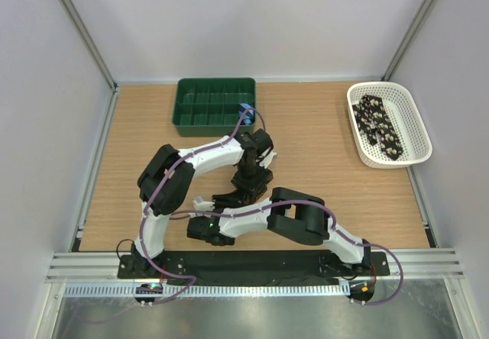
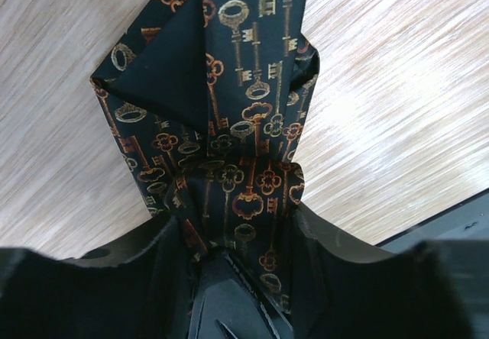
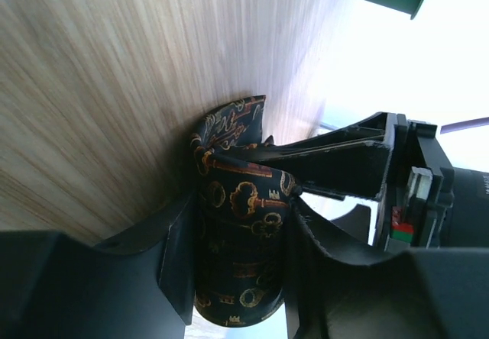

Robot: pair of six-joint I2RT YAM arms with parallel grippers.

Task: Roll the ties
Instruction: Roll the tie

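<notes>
A dark tie (image 2: 238, 125) printed with gold and orange keys lies folded into a thick bundle on the wooden table. My left gripper (image 2: 237, 228) is half open around its near end, a finger on each side. In the right wrist view the same tie (image 3: 243, 201) shows as a rolled bundle wedged between the fingers of my right gripper (image 3: 238, 221), which is shut on it. The left gripper's fingers (image 3: 336, 163) are loosely around the bundle on the other side. From above, both grippers (image 1: 243, 190) meet at the table's middle and hide the tie. More ties (image 1: 380, 125) lie in a basket.
A white basket (image 1: 422, 137) stands at the back right. A green compartment tray (image 1: 216, 85) sits at the back centre, with a small blue roll (image 1: 246, 112) at its right front corner. Both arms cross over the near middle of the table.
</notes>
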